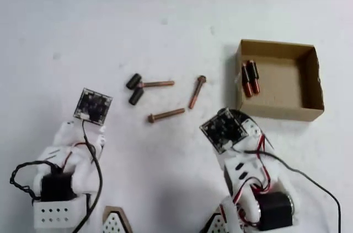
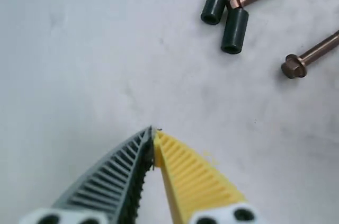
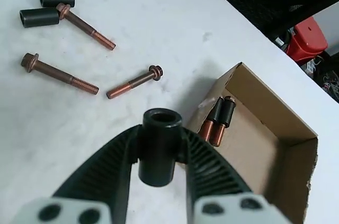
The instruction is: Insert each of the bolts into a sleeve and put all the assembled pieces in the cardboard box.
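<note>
White counter (image 1: 165, 23) | right gripper (image 3: 160, 138) clamps black sleeve (image 3: 158, 163) just beside cardboard box (image 3: 275, 123) | left gripper (image 2: 153, 133) closed, empty | you should open it, take nearest bolt (image 1: 165, 115) by its head, line thread with the bore.

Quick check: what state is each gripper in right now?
Left gripper: shut, holding nothing.
Right gripper: shut on a black sleeve.
</note>
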Available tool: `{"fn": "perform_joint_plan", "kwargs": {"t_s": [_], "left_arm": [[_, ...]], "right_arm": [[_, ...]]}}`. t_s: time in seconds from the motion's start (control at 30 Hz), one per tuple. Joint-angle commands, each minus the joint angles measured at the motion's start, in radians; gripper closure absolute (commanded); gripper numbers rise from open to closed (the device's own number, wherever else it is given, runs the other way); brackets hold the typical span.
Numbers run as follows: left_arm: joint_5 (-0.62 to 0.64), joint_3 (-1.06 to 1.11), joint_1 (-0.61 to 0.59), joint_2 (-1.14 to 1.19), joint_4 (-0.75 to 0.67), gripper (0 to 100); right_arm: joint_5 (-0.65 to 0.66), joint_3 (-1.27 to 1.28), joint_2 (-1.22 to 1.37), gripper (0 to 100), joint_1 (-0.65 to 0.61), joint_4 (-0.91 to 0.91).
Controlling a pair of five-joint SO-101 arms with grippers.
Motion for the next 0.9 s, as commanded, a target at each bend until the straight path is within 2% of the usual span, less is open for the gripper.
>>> {"fn": "perform_joint_plan", "kwargs": {"t_s": [0.0,0.17,0.57,0.87], "left_arm": [[-0.008,-0.098,0.05,0.019,0.035,98],[0.015,-0.216,0.084,0.228,0.041,98],[0.035,-0.585,0.28,0.783,0.035,98],[0.048,-0.858,0.4,1.188,0.035,98]], "right_arm": [[-0.009,0.025,-0.082,98.2,0.019,-0.025],[-0.074,0.084,-0.145,98.2,0.019,-0.047],[-0.123,0.264,-0.145,98.2,0.022,-0.245],[-0.285,0.333,-0.147,98.2,0.173,-0.364]]}}
